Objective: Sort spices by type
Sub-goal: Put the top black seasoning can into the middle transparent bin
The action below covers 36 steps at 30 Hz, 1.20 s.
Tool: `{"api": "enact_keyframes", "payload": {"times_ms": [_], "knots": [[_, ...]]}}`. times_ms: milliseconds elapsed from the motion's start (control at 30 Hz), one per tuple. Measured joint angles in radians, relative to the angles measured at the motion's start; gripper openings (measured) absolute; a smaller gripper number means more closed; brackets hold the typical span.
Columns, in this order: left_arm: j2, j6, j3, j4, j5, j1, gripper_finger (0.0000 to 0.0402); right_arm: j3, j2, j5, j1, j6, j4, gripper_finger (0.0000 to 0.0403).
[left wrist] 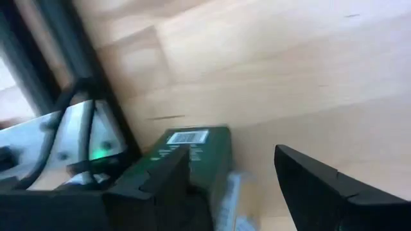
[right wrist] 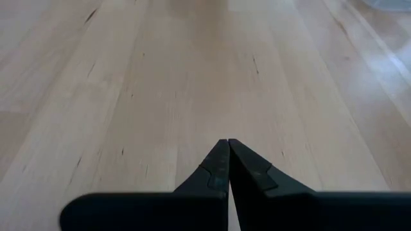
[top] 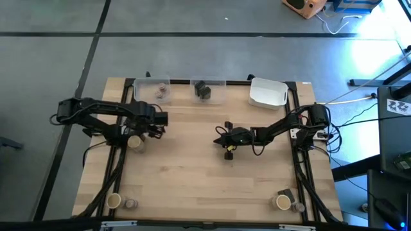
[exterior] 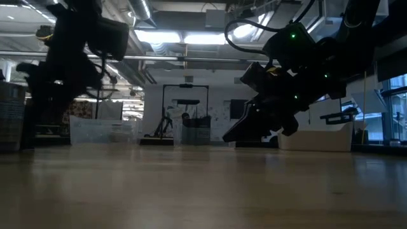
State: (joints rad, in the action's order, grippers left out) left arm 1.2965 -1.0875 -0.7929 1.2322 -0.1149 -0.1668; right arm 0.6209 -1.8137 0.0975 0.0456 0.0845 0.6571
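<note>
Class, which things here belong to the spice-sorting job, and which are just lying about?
Job: tan pots, grey blocks, pink jars, clear tubs, white tub.
Lying about: floor cable, orange box.

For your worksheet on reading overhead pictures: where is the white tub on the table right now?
In the high view the white tub sits at the table's far edge toward the right side, just right of the clear tub holding a dark block.

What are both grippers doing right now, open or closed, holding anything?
Left gripper: open, nothing visibly held, near the table's left edge.
Right gripper: closed, empty, over bare wood mid-table.
</note>
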Motion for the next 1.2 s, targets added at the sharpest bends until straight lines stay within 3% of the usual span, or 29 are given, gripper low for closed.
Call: {"api": "enact_keyframes", "payload": {"times_ms": [200,333,533,767,1033,1200], "knots": [[-0.001,0.072,-0.011,-0.150,0.035,0.000,0.0214,0.000,0.000,0.000,0.000,0.000,0.004,0.0011],[-0.002,0.123,-0.030,-0.165,0.040,-0.008,0.0214,0.000,0.000,0.000,0.000,0.000,0.004,0.0011],[-0.003,0.120,-0.108,-0.007,0.041,-0.009,0.0214,0.000,0.000,0.000,0.000,0.000,0.002,0.0011],[-0.003,0.010,-0.146,0.217,0.062,0.028,0.0214,0.000,0.000,0.000,0.000,0.000,0.001,0.0011],[0.000,-0.028,-0.143,0.204,0.048,0.064,0.0214,0.000,0.000,0.000,0.000,0.000,0.000,0.0011],[0.000,-0.028,-0.079,0.190,0.082,0.064,0.0214,0.000,0.000,0.000,0.000,0.000,-0.002,0.0011]]}}
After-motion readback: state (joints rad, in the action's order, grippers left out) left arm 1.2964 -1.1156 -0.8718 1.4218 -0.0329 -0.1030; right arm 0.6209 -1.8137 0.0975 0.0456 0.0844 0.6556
